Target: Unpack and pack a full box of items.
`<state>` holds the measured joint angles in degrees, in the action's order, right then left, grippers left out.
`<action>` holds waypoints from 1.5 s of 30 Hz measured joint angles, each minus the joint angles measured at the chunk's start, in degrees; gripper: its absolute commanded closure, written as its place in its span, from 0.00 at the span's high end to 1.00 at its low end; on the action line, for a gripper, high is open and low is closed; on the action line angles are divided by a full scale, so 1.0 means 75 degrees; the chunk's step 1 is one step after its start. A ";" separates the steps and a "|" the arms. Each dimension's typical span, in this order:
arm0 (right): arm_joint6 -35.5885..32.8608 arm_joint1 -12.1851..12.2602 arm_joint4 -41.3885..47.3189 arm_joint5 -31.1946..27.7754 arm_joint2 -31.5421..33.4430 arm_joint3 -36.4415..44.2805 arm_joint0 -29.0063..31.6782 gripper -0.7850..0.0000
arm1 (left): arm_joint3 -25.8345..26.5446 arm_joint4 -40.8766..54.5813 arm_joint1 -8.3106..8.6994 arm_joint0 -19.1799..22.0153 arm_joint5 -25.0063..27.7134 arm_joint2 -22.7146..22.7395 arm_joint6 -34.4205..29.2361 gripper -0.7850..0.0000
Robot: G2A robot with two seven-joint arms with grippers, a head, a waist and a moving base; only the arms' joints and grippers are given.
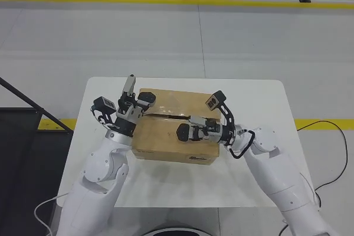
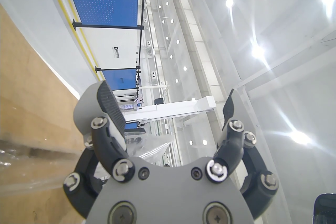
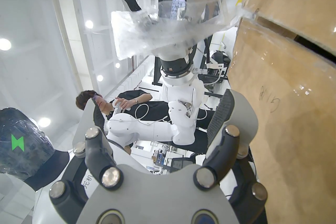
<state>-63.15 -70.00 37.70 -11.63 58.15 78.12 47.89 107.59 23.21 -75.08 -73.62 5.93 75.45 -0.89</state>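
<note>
My left gripper [image 2: 168, 93] stands wide, fingers pointing up and away from the table [image 1: 253, 177], at the far left corner of the box [image 1: 171, 138]. A strip of clear tape [image 3: 162, 30] lies draped across its fingers, and the strip's other end runs to the seam on the box top. I cannot tell whether the tape is stuck to the pads or only rests on them. My right gripper [image 3: 160, 101] is wide too and holds nothing. It lies low over the middle of the box top, pointing at the left gripper, with one finger just beside the cardboard; I cannot tell if it touches. The two top flaps do not meet flush, and a dark gap shows along the seam between them. The box sits about midway across the table, nearer the far edge than the near one. Bare table runs along the box's right side out to the right edge, and a broad strip lies between the box and the near edge. On the left, a broad stretch separates the box from the table's left edge, and my left arm covers part of it.
</note>
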 measured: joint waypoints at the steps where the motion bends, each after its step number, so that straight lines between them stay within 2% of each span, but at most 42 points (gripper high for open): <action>1: 0.0026 -0.0002 -0.0152 -0.0225 -0.0031 0.0002 -0.0040 1.00 | 0.0006 -0.0002 -0.0002 -0.0013 0.0004 0.0009 -0.0010 1.00; 4: 0.1012 0.0012 -0.1629 -0.0962 -0.0140 0.0388 0.0104 1.00 | 0.0019 -0.0018 -0.0010 -0.0050 0.0003 0.0032 -0.0049 1.00; 5: 0.1505 0.0019 -0.2362 -0.0998 -0.0176 0.0628 0.0249 1.00 | 0.0026 -0.0020 -0.0013 -0.0063 -0.0005 0.0042 -0.0061 1.00; 7: 0.1934 0.0033 -0.3041 -0.0836 -0.0154 0.0894 0.0432 1.00 | 0.0040 -0.0025 -0.0018 -0.0084 -0.0006 0.0057 -0.0075 1.00; 10: 0.2136 0.0069 -0.3031 -0.0583 0.0007 0.1105 0.0567 0.92 | 0.0053 -0.0036 -0.0027 -0.0119 0.0003 0.0076 -0.0094 1.00; 12: 0.2316 0.0099 -0.3283 -0.0629 0.0112 0.1256 0.0657 0.97 | 0.0069 -0.0041 -0.0032 -0.0146 0.0008 0.0097 -0.0111 1.00; 14: 0.2607 0.0139 -0.3990 -0.0932 0.0221 0.1487 0.0799 0.96 | 0.0081 -0.0043 -0.0036 -0.0177 0.0028 0.0129 -0.0125 1.00; 18: 0.3303 0.0197 -0.5168 -0.1342 0.0355 0.2073 0.1244 0.89 | 0.0095 -0.0027 -0.0044 -0.0216 0.0036 0.0180 -0.0157 1.00; 22: 0.4049 0.0213 -0.6208 -0.1320 0.0392 0.2554 0.1581 0.88 | 0.0106 -0.0031 -0.0056 -0.0232 0.0033 0.0197 -0.0177 1.00; 29: 0.5537 0.0163 -0.7822 -0.1124 0.0360 0.2865 0.1815 0.76 | 0.0115 -0.0017 -0.0077 -0.0255 -0.0001 0.0228 -0.0221 1.00; 33: 0.6001 0.0112 -0.8324 -0.0969 0.0243 0.2887 0.1791 0.73 | 0.0113 -0.0032 -0.0087 -0.0263 -0.0023 0.0237 -0.0260 1.00; 36: 0.6112 0.0078 -0.8565 -0.0831 0.0164 0.2881 0.1718 0.62 | 0.0113 -0.0042 -0.0095 -0.0266 -0.0037 0.0242 -0.0280 1.00; 38: 0.6180 0.0053 -0.8689 -0.0740 0.0114 0.2873 0.1676 0.49 | 0.0112 -0.0053 -0.0100 -0.0267 -0.0040 0.0244 -0.0294 1.00; 41: 0.6276 0.0019 -0.8819 -0.0638 0.0061 0.2859 0.1621 0.44 | 0.0107 -0.0064 -0.0108 -0.0268 -0.0056 0.0243 -0.0313 1.00; 45: 0.6369 -0.0021 -0.8895 -0.0525 0.0037 0.2822 0.1547 0.31 | 0.0106 -0.0076 -0.0120 -0.0267 -0.0065 0.0239 -0.0327 1.00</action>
<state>-15.38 -70.16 -29.01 -15.57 58.43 99.29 59.49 108.38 22.64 -75.98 -75.62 5.44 77.25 -3.34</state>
